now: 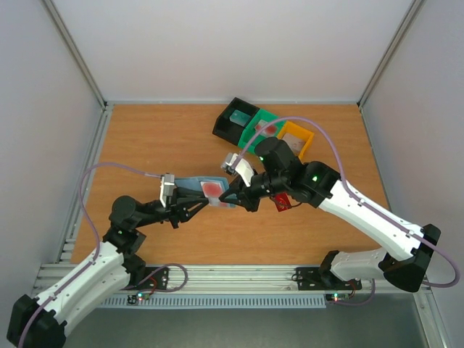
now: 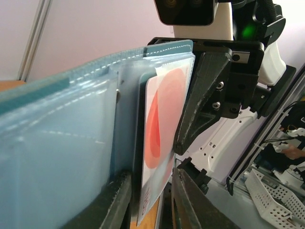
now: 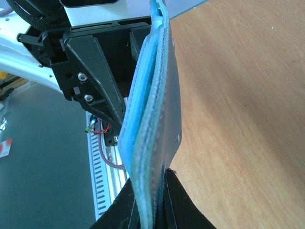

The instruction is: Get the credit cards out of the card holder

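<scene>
The light blue card holder [image 1: 190, 185] hangs open above the table between both grippers. My right gripper [image 1: 241, 196] is shut on its right edge; in the right wrist view the fingers [image 3: 183, 214] pinch the holder [image 3: 152, 119] from below. A white credit card with a red circle [image 2: 162, 124] sits in an inner pocket of the holder [image 2: 57, 143]. My left gripper [image 2: 150, 200] straddles that card's lower edge, jaws slightly apart, with a gap showing beside the right finger [image 2: 186, 200]. From above, my left gripper [image 1: 205, 200] sits just under the card [image 1: 212, 190].
A dark red card [image 1: 281, 202] lies on the wooden table under the right arm. Black [image 1: 226, 127], green [image 1: 254, 134] and orange [image 1: 296, 139] bins stand at the back; a teal card [image 1: 238, 116] lies in the black one and a reddish item [image 1: 270, 128] in the green one.
</scene>
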Available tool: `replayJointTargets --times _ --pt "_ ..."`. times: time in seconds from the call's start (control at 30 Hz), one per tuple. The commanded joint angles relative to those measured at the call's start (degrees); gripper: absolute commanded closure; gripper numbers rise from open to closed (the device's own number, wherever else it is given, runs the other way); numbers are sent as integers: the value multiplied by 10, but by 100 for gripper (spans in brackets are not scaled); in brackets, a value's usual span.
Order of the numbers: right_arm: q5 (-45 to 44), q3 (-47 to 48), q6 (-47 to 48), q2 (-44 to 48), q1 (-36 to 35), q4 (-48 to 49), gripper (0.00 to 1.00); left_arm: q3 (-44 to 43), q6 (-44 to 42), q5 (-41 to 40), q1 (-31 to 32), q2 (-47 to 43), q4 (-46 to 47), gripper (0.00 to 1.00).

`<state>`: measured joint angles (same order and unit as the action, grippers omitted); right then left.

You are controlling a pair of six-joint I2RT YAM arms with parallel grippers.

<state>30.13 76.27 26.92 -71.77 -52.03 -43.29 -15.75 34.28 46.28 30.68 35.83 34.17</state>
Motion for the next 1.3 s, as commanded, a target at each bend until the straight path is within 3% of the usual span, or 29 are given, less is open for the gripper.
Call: replayJointTargets --times 0.0,0.07,0.13,0.17,0.53,0.73,1.03,1.27 --pt "59 0 24 -30 -10 64 94 -19 -5 29 9 -7 87 76" --pt "64 3 29 -34 -9 68 94 -25 -8 37 9 -9 87 82" --pt "65 2 29 -34 -3 69 94 -27 -11 38 9 -14 76 98" --pt "70 -1 28 -33 1 70 94 -26 -11 38 8 -16 69 100" --pt "110 -60 2 9 49 92 80 -19 -8 28 6 -21 57 100" --pt "147 -68 7 19 73 72 80 -14 0 30 -8 -22 39 100" --pt "164 -69 33 35 86 26 97 -18 -11 45 -33 -20 -1 100" --pt "161 -70 44 59 100 7 98 -22 -18 71 -49 -23 -16 100"
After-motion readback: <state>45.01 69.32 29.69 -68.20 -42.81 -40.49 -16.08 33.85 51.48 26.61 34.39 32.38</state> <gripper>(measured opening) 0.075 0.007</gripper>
